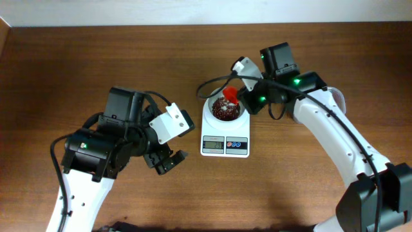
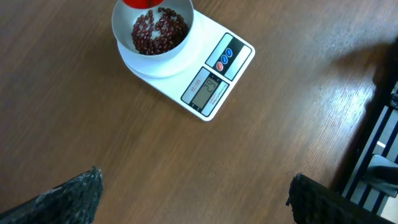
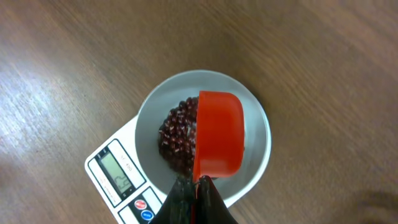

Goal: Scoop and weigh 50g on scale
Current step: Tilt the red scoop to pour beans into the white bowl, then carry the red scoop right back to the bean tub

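Your right gripper (image 3: 198,184) is sitting right at the bottom of its wrist view, and its fingers (image 3: 211,202) are clamping tight on the handle end of the red scoop (image 3: 219,134). That scoop is hanging tipped on its side over the bowl (image 3: 256,118). It's covering the middle and right part of the bowl, so you're only seeing the beans (image 3: 177,140) on the left. Whatever is inside the scoop is facing away, so I can't tell.

The beans are lying as a loose dark red-brown heap in the white bowl, and the bowl is sitting on the scale (image 3: 99,157). The display (image 3: 115,173) and the round buttons (image 3: 142,206) are facing the near side of the table (image 1: 77,58). The digits are showing in the left wrist view.

Your left gripper (image 2: 196,177) is hanging wide open and holding nothing. Its two pads (image 2: 68,199) are poking in at the bottom corners, well apart from the scale.

From overhead, a black cable (image 1: 207,86) is looping just beside the bowl's far left. In the left wrist view the scoop is getting cut off by the top edge. A dark striped shape (image 2: 379,143) is showing at the right edge there, and I can't make out what it is.
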You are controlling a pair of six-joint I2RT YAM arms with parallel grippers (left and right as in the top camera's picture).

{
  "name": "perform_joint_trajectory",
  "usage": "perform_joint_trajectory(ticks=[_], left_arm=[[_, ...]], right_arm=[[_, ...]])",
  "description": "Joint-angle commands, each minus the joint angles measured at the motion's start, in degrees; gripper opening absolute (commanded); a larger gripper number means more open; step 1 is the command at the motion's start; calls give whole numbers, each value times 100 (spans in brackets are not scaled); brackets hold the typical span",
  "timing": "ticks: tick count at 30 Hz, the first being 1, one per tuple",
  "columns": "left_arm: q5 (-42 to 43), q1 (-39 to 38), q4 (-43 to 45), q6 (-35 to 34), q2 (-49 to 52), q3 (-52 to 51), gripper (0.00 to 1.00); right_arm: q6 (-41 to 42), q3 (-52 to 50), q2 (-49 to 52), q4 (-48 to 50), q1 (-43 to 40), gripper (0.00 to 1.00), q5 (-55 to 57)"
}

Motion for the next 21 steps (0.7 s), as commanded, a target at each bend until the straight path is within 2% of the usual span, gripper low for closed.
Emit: perform_joint_trajectory(ticks=[1,3,7,11,19,21], left_arm=[[2,33,11,-28,-28,94,99],[2,33,11,-28,-28,94,99],[2,33,11,-31,-28,94,99],[2,33,11,-28,-28,94,99],[2,33,11,-28,-28,94,99],[2,33,11,-28,-28,94,99]], right_arm=[[-28,13,-114,17,61,4,197],[0,13,-118,-44,114,4,46],[9,15,-114,59,133,4,614],[4,24,-179,70,133,4,-118],[7,24,-188,-85,208,4,431],[284,42,-227,-22,129,4,367]])
